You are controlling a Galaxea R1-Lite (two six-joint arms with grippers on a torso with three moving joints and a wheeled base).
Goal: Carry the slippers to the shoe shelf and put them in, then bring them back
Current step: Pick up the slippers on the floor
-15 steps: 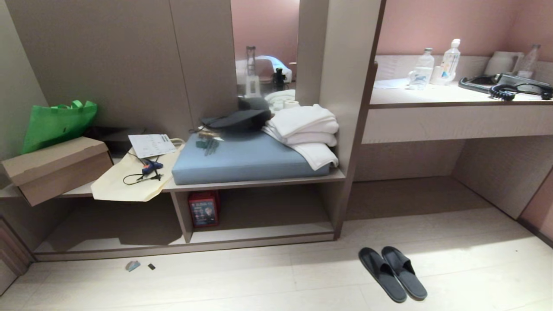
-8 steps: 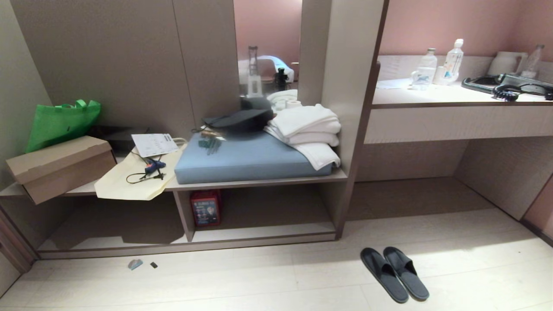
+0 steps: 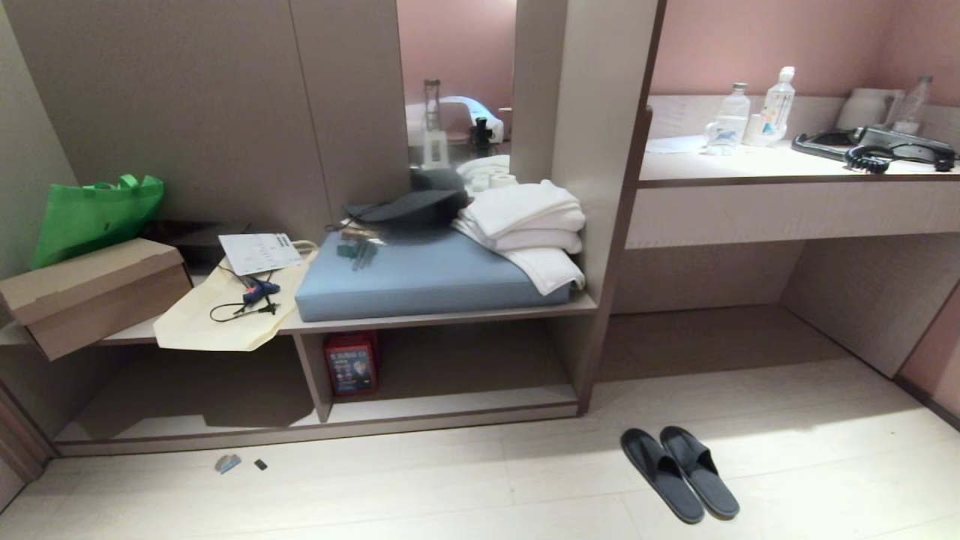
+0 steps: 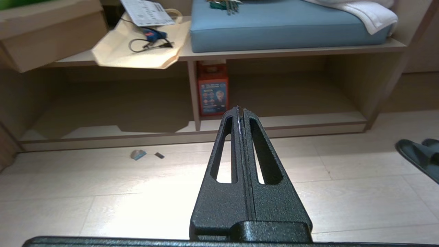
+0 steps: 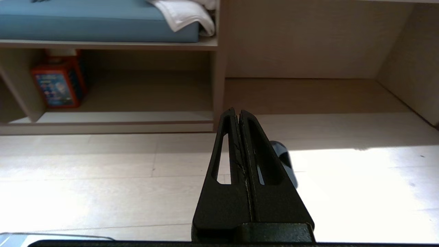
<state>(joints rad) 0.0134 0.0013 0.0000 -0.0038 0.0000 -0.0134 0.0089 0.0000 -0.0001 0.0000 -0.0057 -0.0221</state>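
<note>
soft, even indoor light in the head view, with a bright patch on the floor (image 3: 787, 442) at right. the shoe shelf (image 3: 450, 375) lies in shadow. floor glare washes out both wrist views. straight edges bow near frame borders.

Pale plank floor (image 3: 450, 487) with a sunlit patch, grey-beige built-in unit (image 3: 225, 112), pink wall (image 3: 750, 45)

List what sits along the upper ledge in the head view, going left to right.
Green fabric bag → brown cardboard box → cream flat paper bag → blue padded cushion → folded white towels.
</note>
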